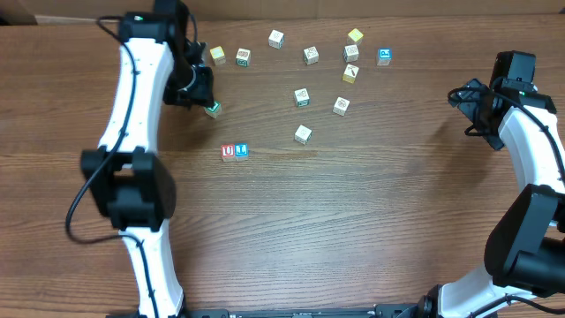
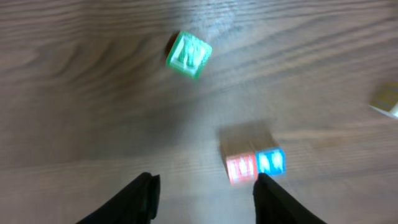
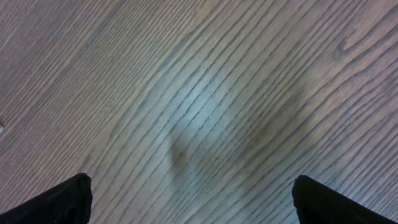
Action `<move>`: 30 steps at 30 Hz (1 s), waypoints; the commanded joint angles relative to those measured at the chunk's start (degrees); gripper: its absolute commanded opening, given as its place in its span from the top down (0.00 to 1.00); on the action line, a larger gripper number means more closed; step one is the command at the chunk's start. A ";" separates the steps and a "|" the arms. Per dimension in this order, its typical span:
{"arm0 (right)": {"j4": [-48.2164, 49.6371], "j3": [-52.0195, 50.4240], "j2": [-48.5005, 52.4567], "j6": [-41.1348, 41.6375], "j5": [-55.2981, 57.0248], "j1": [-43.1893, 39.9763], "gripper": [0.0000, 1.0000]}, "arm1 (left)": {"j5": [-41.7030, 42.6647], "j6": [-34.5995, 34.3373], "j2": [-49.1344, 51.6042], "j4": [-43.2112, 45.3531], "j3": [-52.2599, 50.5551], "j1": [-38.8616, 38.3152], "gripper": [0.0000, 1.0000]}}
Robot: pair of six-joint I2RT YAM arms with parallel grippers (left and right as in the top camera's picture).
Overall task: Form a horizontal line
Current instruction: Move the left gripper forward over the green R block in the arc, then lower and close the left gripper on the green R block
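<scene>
A red U cube (image 1: 229,152) and a blue letter cube (image 1: 242,151) sit side by side, touching, left of the table's middle. They show again in the left wrist view as the red cube (image 2: 241,168) and the blue cube (image 2: 271,161). A green-lettered cube (image 1: 213,109) lies skewed on the wood, up and left of that pair, and is blurred in the wrist view (image 2: 188,55). My left gripper (image 1: 204,97) hovers just beside it; in its own view the left gripper (image 2: 205,190) is open, with nothing between its fingers. At the far right my right gripper (image 1: 470,104) (image 3: 193,193) stands wide open over bare wood.
Several loose cubes lie scattered across the back, among them a white one (image 1: 303,134), a yellow one (image 1: 350,73) and a blue one (image 1: 384,56). A pale cube (image 2: 387,99) shows at the right edge of the left wrist view.
</scene>
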 commanded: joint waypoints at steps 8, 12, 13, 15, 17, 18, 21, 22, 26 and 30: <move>0.11 0.72 -0.92 -0.26 0.61 0.02 0.00 | -0.42 8.59 6.82 7.48 -0.37 -0.44 0.36; 0.11 0.72 -0.90 -0.26 0.61 0.02 0.00 | -0.42 12.24 6.82 10.34 -0.37 -0.44 0.21; 0.11 0.72 -0.90 -0.26 0.61 0.02 0.00 | -0.42 12.85 6.88 10.64 -0.37 -0.44 0.20; 0.11 0.72 -0.92 -0.26 0.61 0.02 0.00 | -0.37 13.16 7.23 11.15 -0.37 -0.44 0.21; 0.11 0.72 -0.90 -0.26 0.61 0.00 0.00 | -0.37 13.14 7.78 11.15 -0.46 -0.44 0.21; 0.11 0.72 -0.90 -0.26 0.61 0.00 0.00 | -0.37 12.94 8.20 11.15 -0.48 -0.46 0.21; 0.11 0.72 -0.90 -0.26 0.61 0.02 0.00 | -0.39 12.94 8.79 11.39 -0.48 -0.79 0.25; 0.11 0.72 -0.90 -0.26 0.61 0.02 0.00 | -0.37 12.94 8.92 11.61 -0.48 -0.94 0.27; 0.11 0.72 -0.90 -0.26 0.61 0.00 0.00 | -0.37 12.96 9.20 11.87 -0.48 -1.46 0.30; 0.11 0.72 -0.90 -0.26 0.61 0.02 0.00 | -0.94 12.94 10.12 11.87 -0.72 -1.99 0.28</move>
